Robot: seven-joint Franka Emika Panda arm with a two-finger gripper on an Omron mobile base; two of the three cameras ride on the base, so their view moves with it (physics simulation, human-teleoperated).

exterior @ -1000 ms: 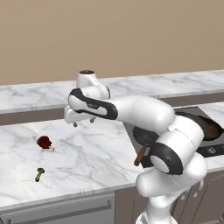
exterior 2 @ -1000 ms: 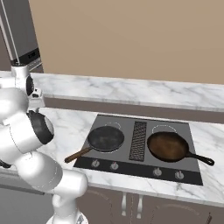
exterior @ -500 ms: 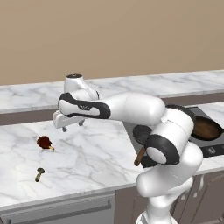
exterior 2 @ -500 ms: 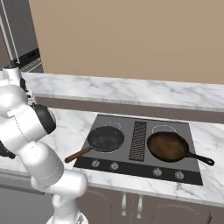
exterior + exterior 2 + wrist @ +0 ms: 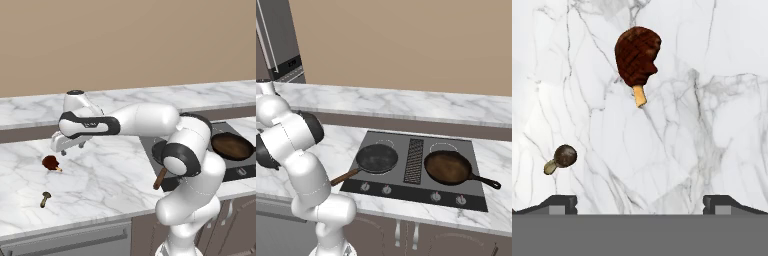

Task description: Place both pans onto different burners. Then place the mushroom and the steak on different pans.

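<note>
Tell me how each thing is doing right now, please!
gripper: open, holding nothing, hovering above the counter.
steak: lying on the marble counter, untouched.
mushroom: lying on its side on the counter, apart from the steak.
black pan: on a front burner, wooden handle sticking out.
reddish-brown pan: on the other front burner, empty.

Even, bright rendered light; sharp, shadows faint.

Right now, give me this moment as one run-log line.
pans: on burners | steak, mushroom: on counter | tool: open, above counter, empty
</note>
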